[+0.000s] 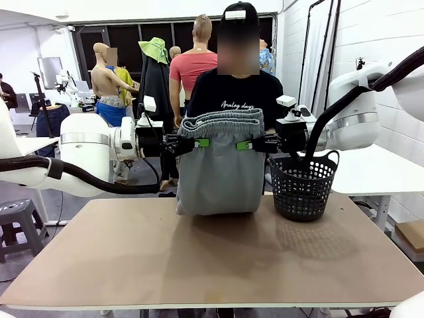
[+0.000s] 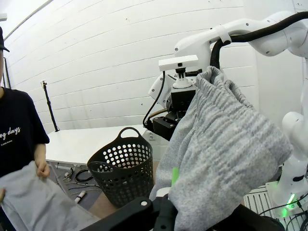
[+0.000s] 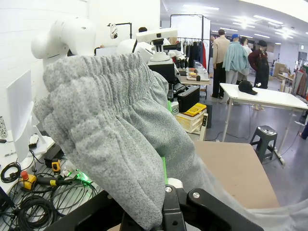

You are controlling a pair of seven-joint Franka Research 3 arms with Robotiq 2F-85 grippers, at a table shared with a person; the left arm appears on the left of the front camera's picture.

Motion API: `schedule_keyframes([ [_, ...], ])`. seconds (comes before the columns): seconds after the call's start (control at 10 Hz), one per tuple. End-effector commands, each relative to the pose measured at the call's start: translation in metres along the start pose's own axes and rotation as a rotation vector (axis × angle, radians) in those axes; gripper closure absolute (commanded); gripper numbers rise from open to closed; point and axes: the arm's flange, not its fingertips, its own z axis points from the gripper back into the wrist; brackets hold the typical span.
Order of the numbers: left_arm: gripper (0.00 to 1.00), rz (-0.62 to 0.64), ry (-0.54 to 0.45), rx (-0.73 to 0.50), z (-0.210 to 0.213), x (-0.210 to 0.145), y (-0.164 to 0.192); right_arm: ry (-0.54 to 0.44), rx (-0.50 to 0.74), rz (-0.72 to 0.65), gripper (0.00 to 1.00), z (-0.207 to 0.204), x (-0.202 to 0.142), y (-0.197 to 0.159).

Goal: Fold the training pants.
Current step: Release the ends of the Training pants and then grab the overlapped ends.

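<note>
Both grippers clamped on the training pants (image 1: 218, 165), one at each side just under the gathered waistband. Left gripper (image 1: 201, 142) comes in from the left and right gripper (image 1: 244, 145) from the right, green pads pinching the grey fabric. The pants hang between the arms over the far half of the table (image 1: 199, 258), with the bottom fold at the tabletop (contact looks likely, can't confirm). The black mesh basket (image 1: 303, 189) stands on the table just right of the pants. In the left wrist view, the person's hand (image 2: 42, 169) rests on a grey stretch of fabric low in frame. The person in a black T-shirt (image 1: 235, 99) stands right behind the pants.
</note>
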Motion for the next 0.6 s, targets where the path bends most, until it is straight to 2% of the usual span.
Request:
schedule_keyframes([
  [0.0,1.0,0.008,-0.018,0.003,0.0004,0.0038,-0.0022,-0.024,-0.008,0.002,1.0,-0.0013,0.0029,0.0017],
  [0.5,1.0,0.008,-0.018,0.003,0.0004,0.0038,-0.0022,-0.024,-0.008,0.002,1.0,-0.0013,0.0029,0.0017],
])
